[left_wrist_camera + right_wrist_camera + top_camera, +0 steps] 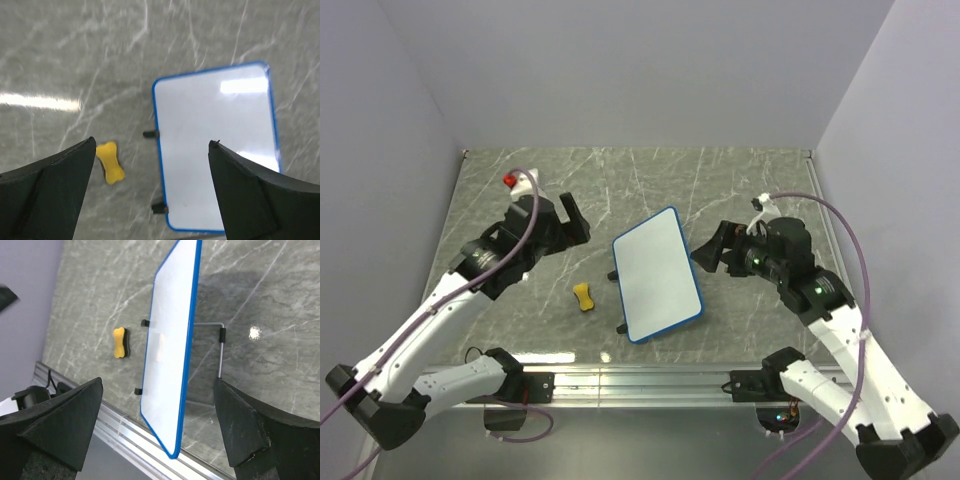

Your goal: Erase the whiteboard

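Note:
The whiteboard (657, 274) stands tilted on its wire stand in the middle of the table, blue frame, white face with no marks visible. It also shows in the left wrist view (216, 145) and in the right wrist view (170, 355). A yellow bone-shaped eraser (584, 297) lies on the table left of the board, also in the left wrist view (110, 162) and in the right wrist view (119, 342). My left gripper (568, 222) is open and empty, raised to the left of the board. My right gripper (712, 250) is open and empty, just right of the board.
The grey marble table (620, 180) ends in a metal rail (640, 378) at the near edge. Lilac walls close in on the left, back and right. The board's wire stand (220, 347) sticks out behind it.

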{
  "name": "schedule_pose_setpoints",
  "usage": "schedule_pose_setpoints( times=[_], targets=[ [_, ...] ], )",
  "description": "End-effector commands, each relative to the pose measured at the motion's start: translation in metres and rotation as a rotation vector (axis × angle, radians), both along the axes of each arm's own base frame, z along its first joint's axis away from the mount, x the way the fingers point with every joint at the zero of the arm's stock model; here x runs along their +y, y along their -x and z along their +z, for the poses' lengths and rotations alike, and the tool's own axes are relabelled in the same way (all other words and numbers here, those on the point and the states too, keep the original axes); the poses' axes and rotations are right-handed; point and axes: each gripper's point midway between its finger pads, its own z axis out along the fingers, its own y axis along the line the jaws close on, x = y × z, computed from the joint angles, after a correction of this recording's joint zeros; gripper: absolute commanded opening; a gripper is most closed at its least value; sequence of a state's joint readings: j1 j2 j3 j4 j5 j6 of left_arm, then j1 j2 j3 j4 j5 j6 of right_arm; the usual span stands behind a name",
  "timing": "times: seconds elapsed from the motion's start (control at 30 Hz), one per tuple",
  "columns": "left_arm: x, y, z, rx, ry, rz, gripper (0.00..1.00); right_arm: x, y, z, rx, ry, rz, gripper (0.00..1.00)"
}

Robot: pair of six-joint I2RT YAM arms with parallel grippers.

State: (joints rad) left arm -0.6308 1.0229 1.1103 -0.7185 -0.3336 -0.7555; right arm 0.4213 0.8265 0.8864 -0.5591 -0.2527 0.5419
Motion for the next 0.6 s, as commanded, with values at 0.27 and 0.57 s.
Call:
schedule_pose_setpoints(
  times=[0.27,0.57],
  targets=[
    [0.036,-0.029,0.078,-0.266,-0.13,0.126,0.99,-0.021,0.03,-0.007,-0.038,0.0,-0.042,0.98],
    [0.035,-0.04,0.093,-0.291,-0.15,0.144,0.99,-0.031,0.044,-0.008,-0.05,0.007,-0.056,0.98]
  ],
)
